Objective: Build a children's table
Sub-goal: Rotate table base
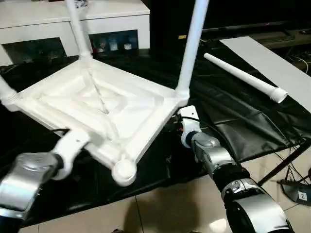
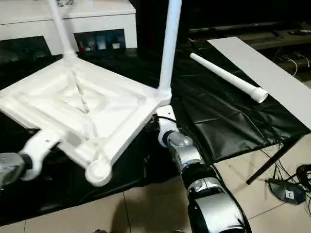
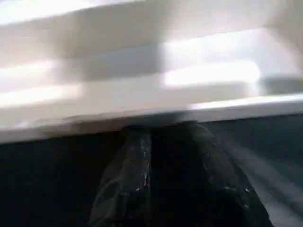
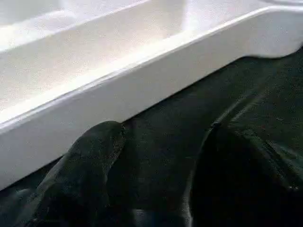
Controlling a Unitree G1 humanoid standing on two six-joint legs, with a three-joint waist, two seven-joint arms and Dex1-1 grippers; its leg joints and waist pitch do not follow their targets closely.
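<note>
The children's table's white tabletop (image 1: 102, 102) lies ribbed side up and tilted over the black cloth. Two legs (image 1: 192, 43) (image 1: 77, 26) stand upright in its far corners, and a third shows at the far left. The near corner socket (image 1: 124, 171) is empty and lies short of the cloth's front edge. A loose leg (image 1: 243, 77) lies on the cloth to the right. My left gripper (image 3: 156, 132) is shut on the tabletop's near-left rim. My right gripper (image 4: 165, 132) stands open on the cloth beside the right rim, its fingers (image 4: 94, 156) holding nothing.
A flat white board (image 1: 272, 58) lies at the far right. A white cabinet with glass doors (image 1: 112, 22) stands behind. The black cloth (image 1: 233, 116) covers the work table. A tiled floor lies below, with cables and a small box (image 1: 299, 191) at the right.
</note>
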